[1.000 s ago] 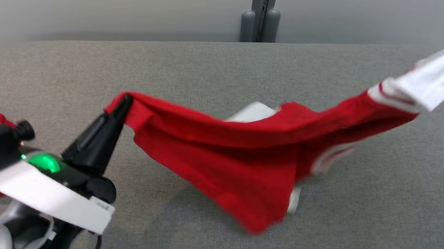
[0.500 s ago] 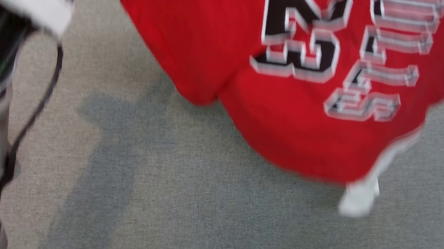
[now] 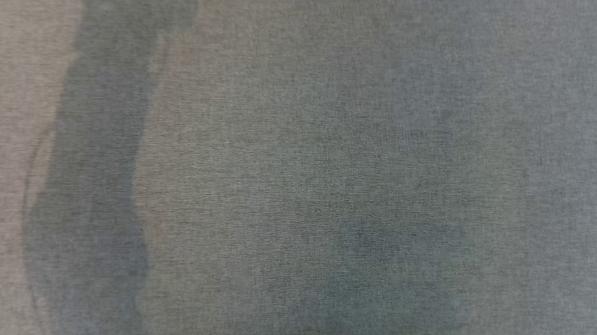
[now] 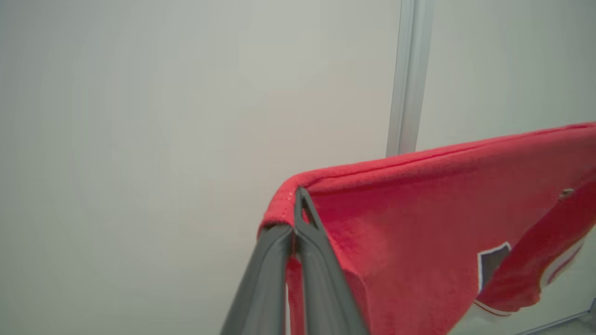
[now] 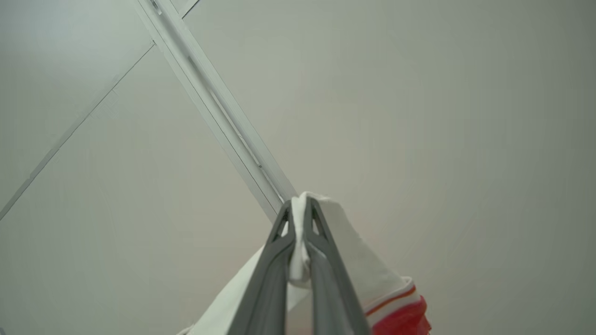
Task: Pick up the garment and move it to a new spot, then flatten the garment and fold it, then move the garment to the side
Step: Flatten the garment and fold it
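Where it showed at lower centre, left gripper (image 4: pixel 294 223) was clamped on garment (image 4: pixel 409 218) at the red hem. Likewise placed, right gripper (image 5: pixel 300 204) pinched its white edge. Grey table (image 3: pixel 301 136) bore shadows.

Soft, diffuse light is falling across the grey woven fabric surface (image 3: pixel 548 102), where a dark upright shadow (image 3: pixel 97 146) is lying at left and a fainter one centrally; focus is looking slightly soft.

The garment (image 4: pixel 419 232) is matt cloth, the tabletop (image 3: pixel 298 167) seemingly rough woven fabric.
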You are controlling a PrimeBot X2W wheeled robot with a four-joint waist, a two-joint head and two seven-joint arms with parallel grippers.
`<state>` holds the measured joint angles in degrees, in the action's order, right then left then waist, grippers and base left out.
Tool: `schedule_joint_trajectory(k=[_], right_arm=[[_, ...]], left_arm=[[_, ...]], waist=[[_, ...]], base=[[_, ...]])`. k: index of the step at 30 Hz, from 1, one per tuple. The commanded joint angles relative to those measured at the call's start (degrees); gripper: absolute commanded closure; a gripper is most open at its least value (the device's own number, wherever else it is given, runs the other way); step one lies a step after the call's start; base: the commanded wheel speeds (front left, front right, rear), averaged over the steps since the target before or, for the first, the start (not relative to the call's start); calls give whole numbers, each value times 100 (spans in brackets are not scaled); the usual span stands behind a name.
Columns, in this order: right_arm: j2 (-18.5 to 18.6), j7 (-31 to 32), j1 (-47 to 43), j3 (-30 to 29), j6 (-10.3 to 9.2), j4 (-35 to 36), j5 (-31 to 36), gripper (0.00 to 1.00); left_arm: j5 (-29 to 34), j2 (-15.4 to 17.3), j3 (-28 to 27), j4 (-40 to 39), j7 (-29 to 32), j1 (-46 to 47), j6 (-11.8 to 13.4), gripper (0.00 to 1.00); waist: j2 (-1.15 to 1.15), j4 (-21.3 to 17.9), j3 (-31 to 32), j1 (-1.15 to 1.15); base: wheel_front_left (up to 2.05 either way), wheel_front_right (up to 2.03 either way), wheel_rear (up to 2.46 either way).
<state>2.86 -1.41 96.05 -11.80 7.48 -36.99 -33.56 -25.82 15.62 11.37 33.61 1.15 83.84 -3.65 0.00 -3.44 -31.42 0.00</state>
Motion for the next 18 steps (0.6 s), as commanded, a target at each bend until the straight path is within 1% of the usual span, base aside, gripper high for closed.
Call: schedule_joint_trajectory(k=[1, 4, 5, 7, 9, 12, 14, 15, 17, 18], right_arm=[[19, -104, -353, 174, 3, -126, -192, 100], [24, -308, -1147, 722, 3, -176, -504, 100], [27, -390, -1529, 895, 3, -130, -646, 100], [165, -511, -2345, 1226, 3, 37, -927, 100], [338, -578, -3195, 1491, 3, 286, -1318, 100], [686, -712, -4352, 1928, 4, 732, -1705, 100], [956, -834, -5055, 2142, 3, 1019, -1904, 100], [1075, -916, -5354, 2202, 3, 1149, -2022, 100], [1278, -1036, -6090, 2330, 3, 1323, -2217, 100], [1388, -1090, -6398, 2388, 3, 1425, -2311, 100]], left_arm=[[71, -13, 111, 302, -276, -153, -114, 100], [99, -25, 317, 833, -833, -511, -275, 100], [23, -84, 384, 1019, -1064, -830, -318, 100], [-49, -164, 556, 1291, -1376, -1421, -363, 100], [-153, -267, 725, 1396, -1543, -1992, -376, 100], [-407, -301, 927, 1222, -1628, -2893, -383, 100], [-534, -220, 810, 827, -1639, -3412, -378, 100], [-487, -202, 817, 611, -1641, -3706, -379, 100], [-474, -268, 618, 174, -1641, -4462, -380, 100], [-386, -296, 609, -35, -1638, -4809, -380, 100]], waist=[[0, -115, -114, 0], [0, -191, -42, 0], [0, -210, 3, 0], [0, -237, 120, 0], [0, -254, 215, 0], [0, -275, 258, 0], [0, -252, 322, 0], [0, -230, 369, 0], [0, -202, 651, 0], [0, -176, 781, 0]], base=[[0, 0, 0], [0, 0, 0], [0, 0, 0], [0, 0, 0], [0, 0, 0], [0, 0, 0], [0, 0, 0], [0, 0, 0], [0, 0, 0], [0, 0, 0]])
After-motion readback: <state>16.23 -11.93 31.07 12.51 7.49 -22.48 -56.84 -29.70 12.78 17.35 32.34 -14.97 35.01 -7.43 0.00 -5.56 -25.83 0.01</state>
